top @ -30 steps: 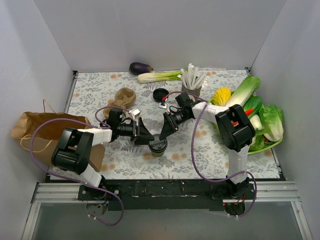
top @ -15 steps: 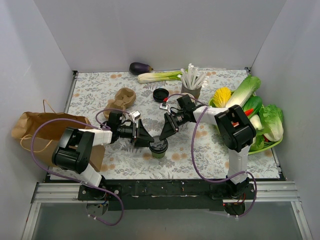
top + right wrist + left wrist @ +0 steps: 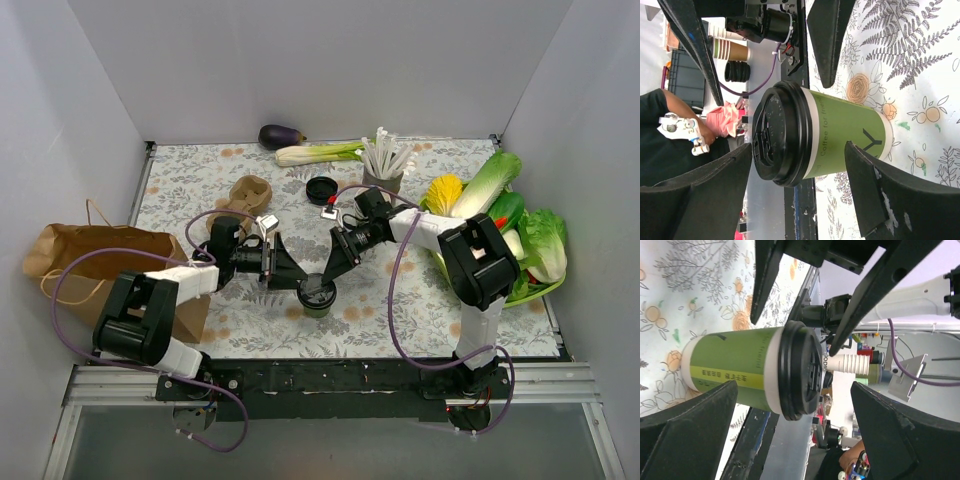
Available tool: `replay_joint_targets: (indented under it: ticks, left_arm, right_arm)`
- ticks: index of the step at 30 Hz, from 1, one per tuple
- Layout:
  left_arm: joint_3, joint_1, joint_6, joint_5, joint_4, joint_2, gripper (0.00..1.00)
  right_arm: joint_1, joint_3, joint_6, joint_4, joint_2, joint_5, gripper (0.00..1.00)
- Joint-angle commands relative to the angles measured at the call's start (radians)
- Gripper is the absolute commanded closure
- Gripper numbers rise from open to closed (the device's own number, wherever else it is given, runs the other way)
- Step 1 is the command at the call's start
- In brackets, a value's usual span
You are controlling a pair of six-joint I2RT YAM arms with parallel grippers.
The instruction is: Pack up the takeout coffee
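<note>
From above, the coffee (image 3: pixel 318 294) stands upright mid-table (image 3: pixel 450 310), with the left gripper (image 3: pixel 297 281) and the right gripper (image 3: pixel 326 273) flanking it. In the left wrist view, the fingers (image 3: pixel 695 435) are spread and clear of the coffee. In the right wrist view, the fingers (image 3: pixel 880 195) are spread too, seemingly not touching it.

Both arms stretch inward, held low. Left gripper (image 3: pixel 292 272) points to 4 o'clock, right gripper (image 3: pixel 330 268) to 7 o'clock. Both jaws are spread wide, gripping nothing.
</note>
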Motion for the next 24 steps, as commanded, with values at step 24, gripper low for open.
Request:
replay_joint_targets:
  ticks: [24]
  left_arm:
    - [-0.011, 0.029, 0.182, 0.058, -0.201, 0.150, 0.15]
  right_arm:
    - [0.003, -0.031, 0.019, 0.042, 0.055, -0.078, 0.37]
